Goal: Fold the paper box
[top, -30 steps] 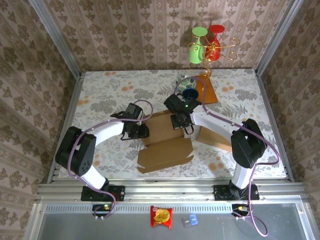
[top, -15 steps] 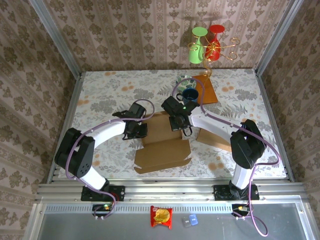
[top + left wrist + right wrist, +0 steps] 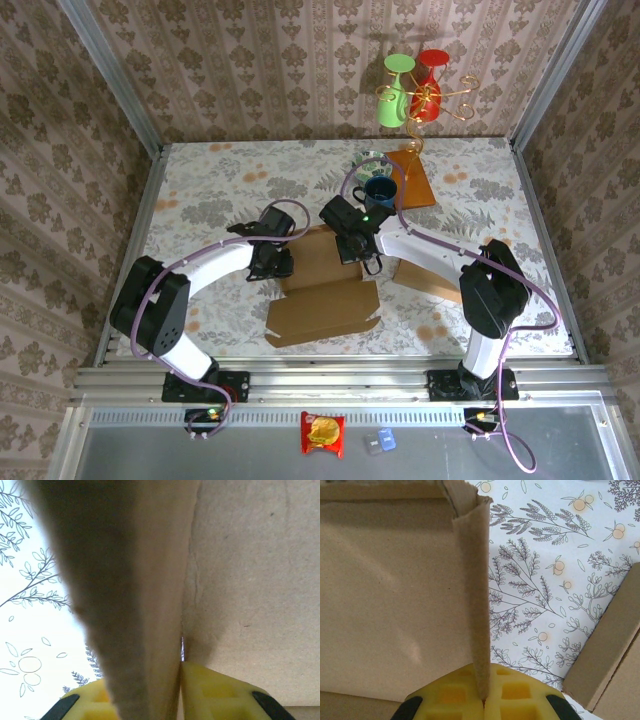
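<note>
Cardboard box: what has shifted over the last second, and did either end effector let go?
The cardboard box slid a little to the left. The right end effector moved left with it, pinching an upright wall. The left end effector barely moved and has a flap loosely between its partly open fingers. Neither visibly let go. The blue cup and the spare cardboard stayed put.

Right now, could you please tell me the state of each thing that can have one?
paper box, unfolded, lying flat, two side flaps raised.
left gripper, partly open around the left flap.
right gripper, shut on the right flap.
blue cup, upright.
</note>
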Robot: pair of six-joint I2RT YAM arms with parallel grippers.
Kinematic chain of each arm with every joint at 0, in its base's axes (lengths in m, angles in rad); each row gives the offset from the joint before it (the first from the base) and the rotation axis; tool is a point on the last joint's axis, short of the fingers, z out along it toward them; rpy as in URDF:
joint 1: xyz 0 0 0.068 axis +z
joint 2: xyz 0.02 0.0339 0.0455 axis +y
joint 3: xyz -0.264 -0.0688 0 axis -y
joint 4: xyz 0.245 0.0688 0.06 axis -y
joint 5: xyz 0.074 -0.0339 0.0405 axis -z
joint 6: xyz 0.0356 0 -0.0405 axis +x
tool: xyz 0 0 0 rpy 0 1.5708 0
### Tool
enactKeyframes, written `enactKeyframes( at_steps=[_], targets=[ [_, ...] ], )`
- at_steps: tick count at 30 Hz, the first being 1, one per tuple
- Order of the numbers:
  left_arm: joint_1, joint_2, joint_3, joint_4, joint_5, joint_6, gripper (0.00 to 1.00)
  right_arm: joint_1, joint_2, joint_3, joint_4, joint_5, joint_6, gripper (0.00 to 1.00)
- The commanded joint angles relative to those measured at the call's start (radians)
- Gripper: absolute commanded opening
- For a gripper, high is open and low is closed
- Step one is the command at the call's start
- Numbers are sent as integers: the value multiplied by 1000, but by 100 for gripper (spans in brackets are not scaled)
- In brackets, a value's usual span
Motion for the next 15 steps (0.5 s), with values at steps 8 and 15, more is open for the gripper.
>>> enactKeyframes(
  at_steps=[8,15],
  targets=[
    [19,-66,6,35,11,26,25,2,13,-1,-32,44,21,0],
    [43,-70,-21,71,65,23,16,3,19,6,-35,40,16,0]
  ],
)
